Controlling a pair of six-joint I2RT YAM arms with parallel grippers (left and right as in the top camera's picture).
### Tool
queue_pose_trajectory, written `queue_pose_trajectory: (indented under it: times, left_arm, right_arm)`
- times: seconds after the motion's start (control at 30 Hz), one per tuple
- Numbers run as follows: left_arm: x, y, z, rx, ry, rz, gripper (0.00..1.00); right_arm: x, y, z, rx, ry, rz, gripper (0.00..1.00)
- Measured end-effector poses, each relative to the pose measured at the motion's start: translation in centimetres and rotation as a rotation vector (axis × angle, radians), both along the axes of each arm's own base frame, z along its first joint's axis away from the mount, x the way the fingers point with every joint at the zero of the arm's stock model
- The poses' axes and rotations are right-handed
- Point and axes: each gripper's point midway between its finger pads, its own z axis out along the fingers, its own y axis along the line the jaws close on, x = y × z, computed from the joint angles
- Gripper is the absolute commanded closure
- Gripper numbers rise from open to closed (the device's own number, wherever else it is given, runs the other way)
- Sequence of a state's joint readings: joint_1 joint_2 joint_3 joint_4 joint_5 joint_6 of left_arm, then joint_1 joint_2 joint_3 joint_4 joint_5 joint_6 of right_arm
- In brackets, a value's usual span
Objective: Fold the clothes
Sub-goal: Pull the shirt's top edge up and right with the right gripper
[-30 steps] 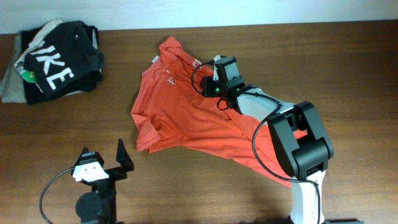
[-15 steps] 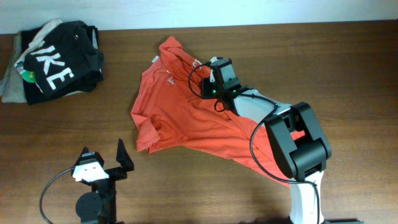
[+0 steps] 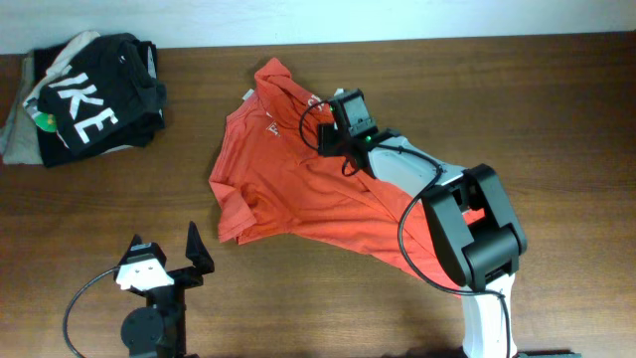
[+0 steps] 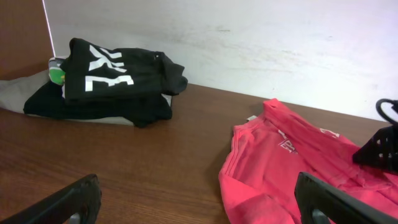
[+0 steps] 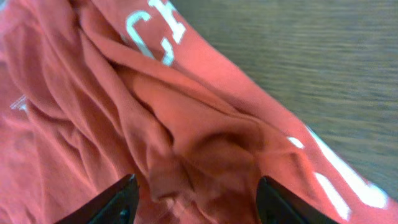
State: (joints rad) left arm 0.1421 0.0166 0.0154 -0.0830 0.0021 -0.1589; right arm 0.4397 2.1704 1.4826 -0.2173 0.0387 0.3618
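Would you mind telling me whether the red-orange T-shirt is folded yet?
Not folded: the T-shirt lies crumpled and loosely spread on the table, with wrinkles bunched below the right gripper.

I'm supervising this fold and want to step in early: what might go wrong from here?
1. The right hand is open over a bunched ridge of the T-shirt; closing there might pinch several layers instead of one edge.
2. The left hand sits open off the cloth, so nothing pins it, and a one-sided pull may drag the whole shirt.
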Motion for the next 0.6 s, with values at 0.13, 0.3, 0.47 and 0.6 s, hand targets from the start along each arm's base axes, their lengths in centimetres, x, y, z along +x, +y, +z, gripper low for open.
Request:
queue_pose_trajectory:
  times: [0.13, 0.3, 0.47, 0.6]
  left_arm:
    - [0.0, 0.0, 0.0, 0.000, 0.000, 0.000, 0.01]
    - [0.0, 0.0, 0.0, 0.000, 0.000, 0.000, 0.01]
    - [0.0, 0.0, 0.0, 0.000, 0.000, 0.000, 0.01]
    - [0.0, 0.0, 0.0, 0.000, 0.000, 0.000, 0.01]
  right_arm:
    - [0.7, 0.0, 2.3, -0.015, -0.037, 0.009, 0.34]
    - [0.4, 1.3, 2.9, -0.002, -0.049, 0.042, 0.35]
    - [0.3, 2.3, 2.6, 0.016, -0.049, 0.069, 0.36]
    - [0.3, 2.5, 1.2, 0.018, -0.031, 0.082, 0.38]
